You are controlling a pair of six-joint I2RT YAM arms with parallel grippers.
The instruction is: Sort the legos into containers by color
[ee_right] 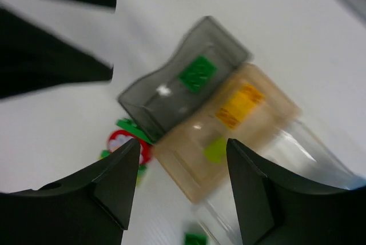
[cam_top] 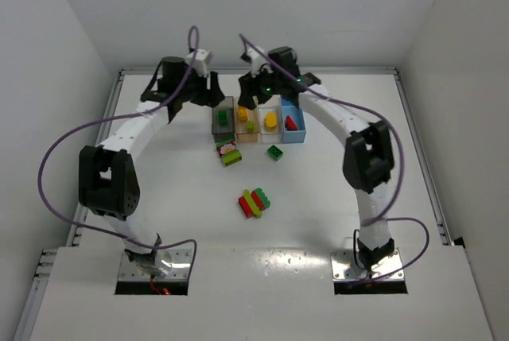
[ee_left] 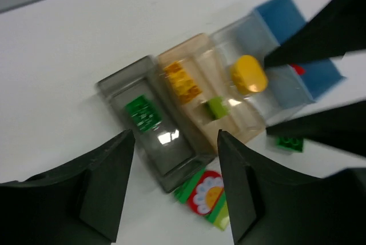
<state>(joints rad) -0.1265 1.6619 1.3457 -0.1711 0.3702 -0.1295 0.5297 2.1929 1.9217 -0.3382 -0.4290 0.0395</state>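
The left claw (ee_left: 175, 141) is hanging with its fingers (ee_left: 108, 188) spread wide and is gripping nothing. The dark grey bin (ee_left: 171, 162) is lying straight under the gap, holding one dark green brick (ee_left: 142, 113). Just past the claw's right finger the tan bin (ee_left: 200, 48) is carrying a yellow brick (ee_left: 182, 80) and a lime brick (ee_left: 217, 107). Further out on that side the clear bin (ee_left: 237, 31) is holding a rounded yellow piece (ee_left: 249, 73), and the blue bin (ee_left: 280, 11), at the far end of the row, is holding a red brick (cam_top: 291, 125). A flower-printed stack (ee_left: 209, 196) is sitting between the fingers, nearer the claw's palm and just beside the grey bin. The right claw (ee_right: 183, 145) is also gaping wide and carrying nothing, hovering over the near end of the tan bin, with a loose dark green brick (ee_right: 195, 238) showing blurred nearer its palm. A red, yellow and green cluster (cam_top: 255, 203) is lying on the table (cam_top: 159, 190), well apart from both claws
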